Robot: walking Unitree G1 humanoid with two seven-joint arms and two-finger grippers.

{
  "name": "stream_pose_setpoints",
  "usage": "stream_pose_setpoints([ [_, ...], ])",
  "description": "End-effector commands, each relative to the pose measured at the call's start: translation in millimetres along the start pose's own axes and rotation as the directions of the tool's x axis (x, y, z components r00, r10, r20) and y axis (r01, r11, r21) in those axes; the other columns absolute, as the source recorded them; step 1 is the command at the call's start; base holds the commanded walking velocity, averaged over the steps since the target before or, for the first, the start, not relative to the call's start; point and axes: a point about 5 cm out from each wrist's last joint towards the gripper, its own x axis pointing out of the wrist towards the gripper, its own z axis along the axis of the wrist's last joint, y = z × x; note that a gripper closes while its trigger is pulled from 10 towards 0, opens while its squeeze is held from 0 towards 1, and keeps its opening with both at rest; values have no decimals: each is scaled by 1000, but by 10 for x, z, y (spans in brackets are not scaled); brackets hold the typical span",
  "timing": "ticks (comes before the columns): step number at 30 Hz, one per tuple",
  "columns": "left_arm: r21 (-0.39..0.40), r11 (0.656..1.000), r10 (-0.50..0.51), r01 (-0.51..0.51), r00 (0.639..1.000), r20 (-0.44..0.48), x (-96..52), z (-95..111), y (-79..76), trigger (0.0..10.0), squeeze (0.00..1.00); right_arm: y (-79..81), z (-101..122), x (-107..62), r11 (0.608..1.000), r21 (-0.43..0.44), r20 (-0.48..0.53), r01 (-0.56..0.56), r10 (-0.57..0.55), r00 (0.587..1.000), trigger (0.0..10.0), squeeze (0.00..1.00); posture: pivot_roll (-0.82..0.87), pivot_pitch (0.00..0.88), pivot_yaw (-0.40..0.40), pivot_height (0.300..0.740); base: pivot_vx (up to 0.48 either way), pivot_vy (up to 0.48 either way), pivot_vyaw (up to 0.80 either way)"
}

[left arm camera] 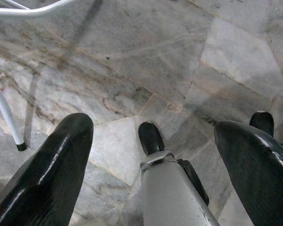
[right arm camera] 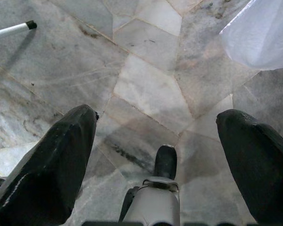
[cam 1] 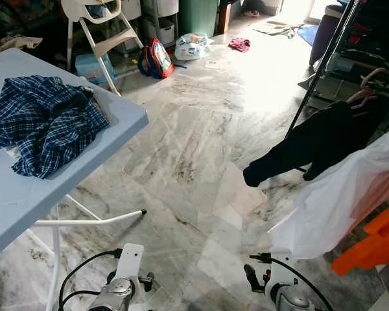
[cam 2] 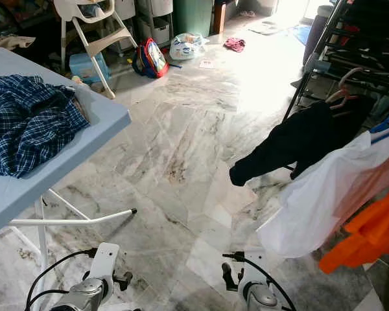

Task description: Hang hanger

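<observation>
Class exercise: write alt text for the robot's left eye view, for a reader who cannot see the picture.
A blue plaid shirt lies crumpled on a light blue table at left, while a black garment and a white garment hang on a rack at right. Marble floor lies between them, with both robot arms low at the bottom edge.

- Strong daylight enters from the upper right of the head views, burning out the grey marble floor (cam 1: 259, 71) there
- The upper left corner stays dim
- Head views are sharp, without blur
- Wrist views are evenly lit; the thin white table leg (left arm camera: 7, 115) throws a soft shadow
</observation>
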Motion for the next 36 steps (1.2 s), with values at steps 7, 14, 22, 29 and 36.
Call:
stream_pose_setpoints([
  [7, -31, 999, 42, -43, 999, -19, -7, -36, 84, 10000, 0, 14, 0, 4, 1000, 13, -7, -1, 1, 1000, 10000, 0, -28, 89, 12, 740, 0, 0, 0],
  [14, -29, 998, 54, -55, 998, -18, -10, -40, 122, 10000, 0, 43, -4, 8, 1000, 20, -8, -6, 6, 1000, 10000, 0, -27, 89, 15, 740, 0, 0, 0],
  [22, -29, 998, 61, -61, 998, -19, -13, -45, 150, 10000, 0, 66, -17, 10, 1000, 0, -22, -11, 11, 1000, 10000, 0, -26, 89, 15, 740, 0, 0, 0],
  [29, -29, 998, 61, -61, 998, -19, -13, -45, 150, 10000, 0, 66, -17, 10, 1000, 0, -22, -11, 11, 1000, 10000, 0, -26, 89, 15, 740, 0, 0, 0],
  [36, -29, 998, 61, -61, 998, -19, -13, -45, 150, 10000, 0, 66, -17, 10, 1000, 0, -22, -11, 11, 1000, 10000, 0, -26, 89, 15, 740, 0, 0, 0],
])
